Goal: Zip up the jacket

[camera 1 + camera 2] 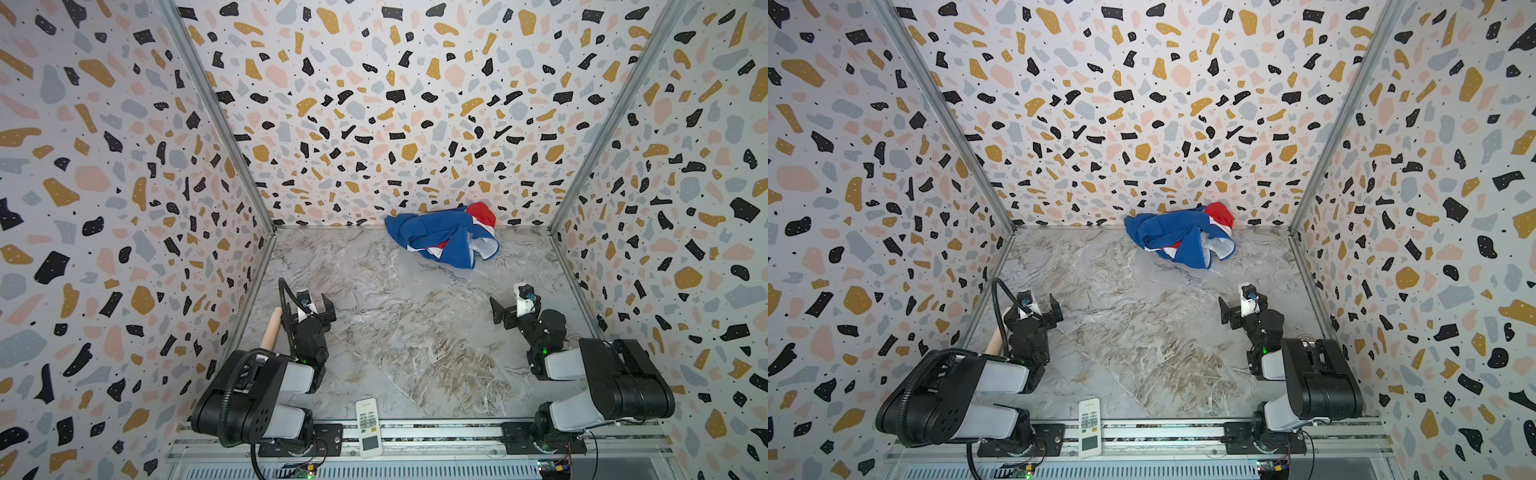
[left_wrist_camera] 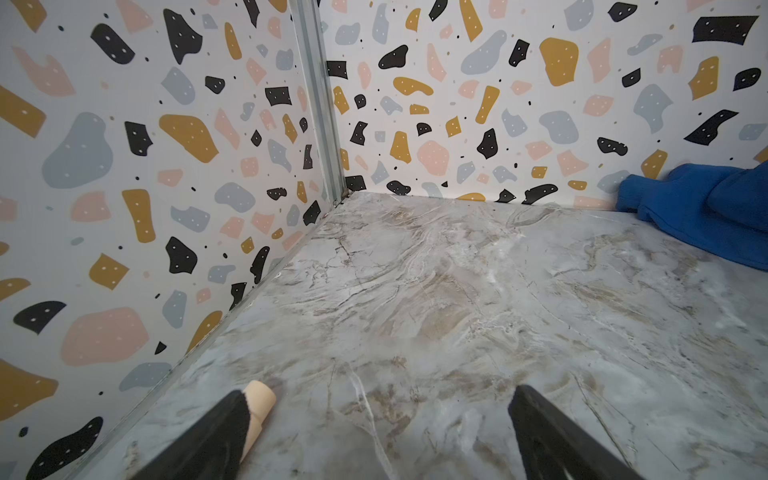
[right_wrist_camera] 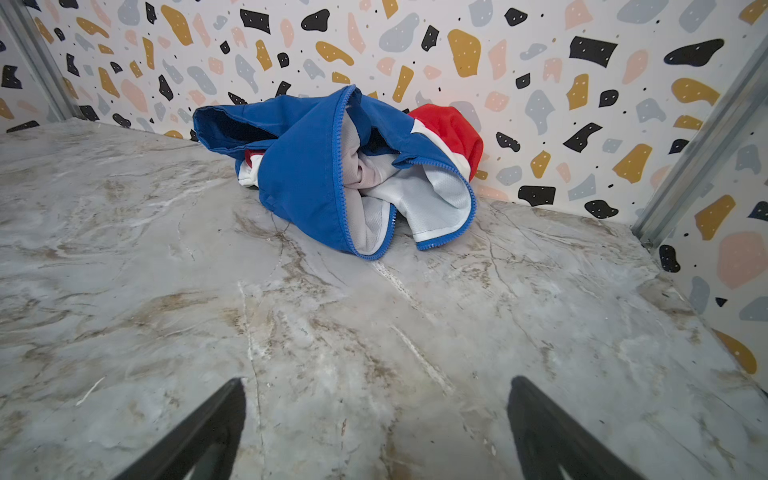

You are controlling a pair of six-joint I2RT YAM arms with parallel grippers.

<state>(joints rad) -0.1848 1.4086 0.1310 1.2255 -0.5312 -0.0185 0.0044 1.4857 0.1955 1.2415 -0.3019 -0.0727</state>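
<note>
The jacket (image 1: pixel 440 237) lies crumpled at the back of the marble table, against the rear wall and right of centre. It is royal blue with a red and white sleeve bunched behind it. In the right wrist view the jacket (image 3: pixel 316 174) lies unzipped, with its blue zipper edges curling apart over the pale mesh lining. The slider does not show. My left gripper (image 1: pixel 309 309) hovers open at the near left, far from the jacket (image 2: pixel 706 220). On the near right my right gripper (image 1: pixel 515 307) is open too, with only bare table between its fingers (image 3: pixel 540 415).
A wooden dowel (image 1: pixel 272 328) lies along the left wall beside my left gripper (image 2: pixel 380 392), its end by one finger. A white remote control (image 1: pixel 368 428) rests on the front rail between the arm bases. Patterned walls close off three sides of the table (image 1: pixel 415 332).
</note>
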